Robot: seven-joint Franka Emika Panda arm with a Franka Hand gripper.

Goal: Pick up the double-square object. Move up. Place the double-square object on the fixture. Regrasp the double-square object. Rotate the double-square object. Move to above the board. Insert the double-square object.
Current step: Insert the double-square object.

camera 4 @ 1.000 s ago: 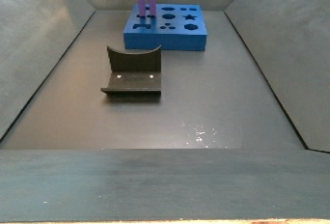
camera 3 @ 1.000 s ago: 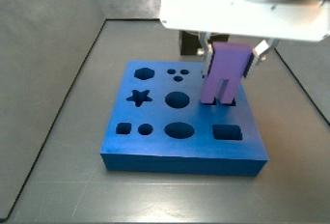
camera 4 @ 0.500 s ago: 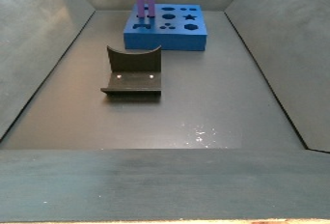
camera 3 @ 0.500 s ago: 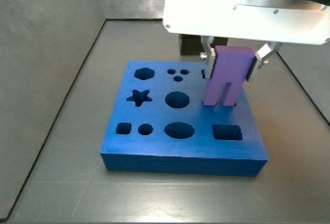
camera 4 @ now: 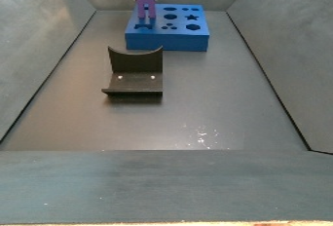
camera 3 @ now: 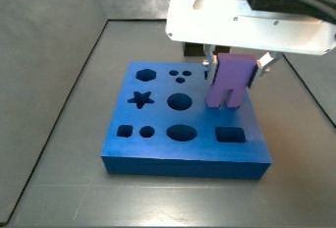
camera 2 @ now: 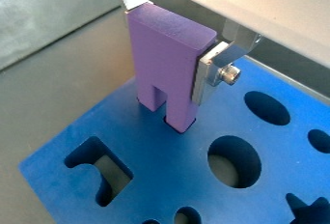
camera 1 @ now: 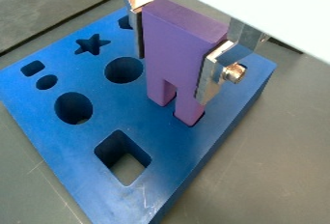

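Lower than a second ago, the gripper (camera 1: 180,42) clamps the upright double-square object (camera 1: 176,62) with its feet at the board (camera 3: 157,143), the fixture (camera 4: 134,74) standing empty, so I judge only the final insertion remains.

Gripper (camera 3: 234,57) w/ double-square object (camera 3: 230,83) over board (camera 3: 157,151); fixture (camera 4: 132,74) well apart.

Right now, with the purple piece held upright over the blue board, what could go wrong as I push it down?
The gripper is shut on the double-square object, whose two legs sit at the board surface.

1. I cannot tell whether the legs line up with a hole; pressing down could jam them on the blue face.
2. The fingers grip only the upper part, so a snag could tilt the piece in the pads.
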